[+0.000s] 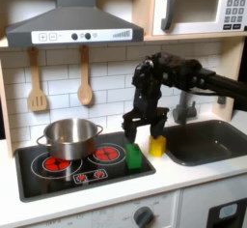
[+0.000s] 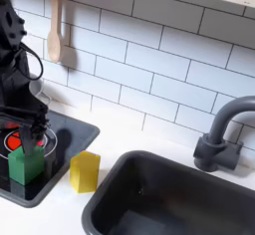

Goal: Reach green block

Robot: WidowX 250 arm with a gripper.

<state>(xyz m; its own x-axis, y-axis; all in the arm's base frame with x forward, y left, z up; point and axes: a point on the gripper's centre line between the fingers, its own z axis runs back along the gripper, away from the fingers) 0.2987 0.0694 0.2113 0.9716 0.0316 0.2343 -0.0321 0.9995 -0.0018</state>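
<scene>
1 green block [image 1: 134, 156], 1 yellow block [image 1: 157, 146], 1 steel pot [image 1: 69, 137], 1 stove [image 1: 58, 169] with 2 red burners, 2 wooden utensils on the wall, 1 sink [image 1: 207, 140], 1 faucet [image 2: 221, 134], 1 microwave [image 1: 203, 8], 1 robot arm [image 1: 183, 77].

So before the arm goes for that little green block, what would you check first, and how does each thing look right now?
1. Green block upright on the stove top, at its corner nearest the sink: ok.
2. Gripper placed over the block: not yet; in the first exterior view it hangs above the gap between the green and yellow blocks.
3. Fingers wide enough to straddle the block: ok; they look spread in the first exterior view.
4. Yellow block out of the way: ok; it stands apart on the counter, beside the sink.
5. Steel pot clear of the path: ok; it sits on the far burner.
6. Contact with the block: cannot tell.
</scene>
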